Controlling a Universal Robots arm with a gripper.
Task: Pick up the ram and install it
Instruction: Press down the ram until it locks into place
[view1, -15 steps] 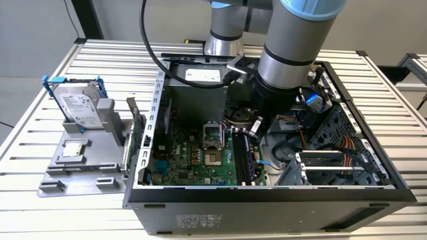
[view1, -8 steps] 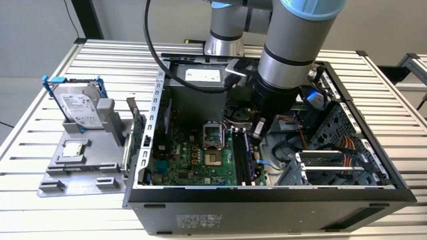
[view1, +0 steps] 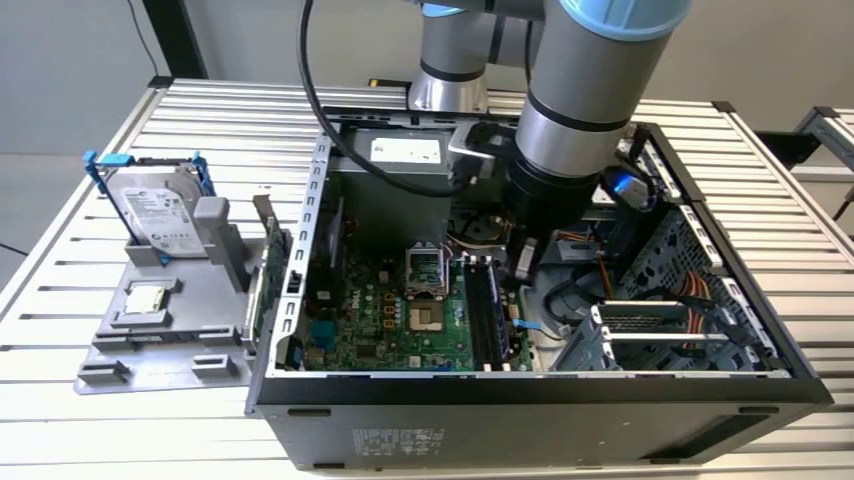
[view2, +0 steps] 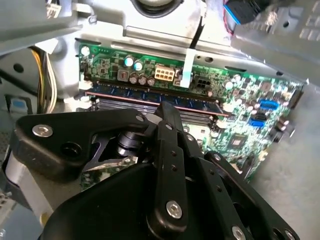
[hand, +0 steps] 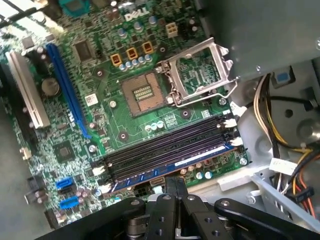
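The ram (hand: 172, 166) is a long thin stick with a bluish face. It stands in the memory slot nearest the case's drive side, and I also see it in the second wrist view as the ram (view2: 150, 96) and in the exterior view as the ram (view1: 491, 310). My gripper (hand: 176, 192) hangs just over the stick's upper edge, about midway along it, with its black fingers (view2: 167, 117) shut together and nothing visible between them. Whether the tips touch the stick cannot be made out. In the exterior view my gripper (view1: 523, 262) is deep inside the open computer case (view1: 534, 385).
The processor socket (hand: 145, 92) lies open with its metal latch frame (hand: 200, 70) raised. Cable bundles (hand: 265, 115) and the drive cage (view1: 667, 330) crowd the slot side. Left of the case, a grey tray (view1: 107, 350) holds a hard drive (view1: 160, 215), a square chip (view1: 147, 300) and an upright card (view1: 274, 265).
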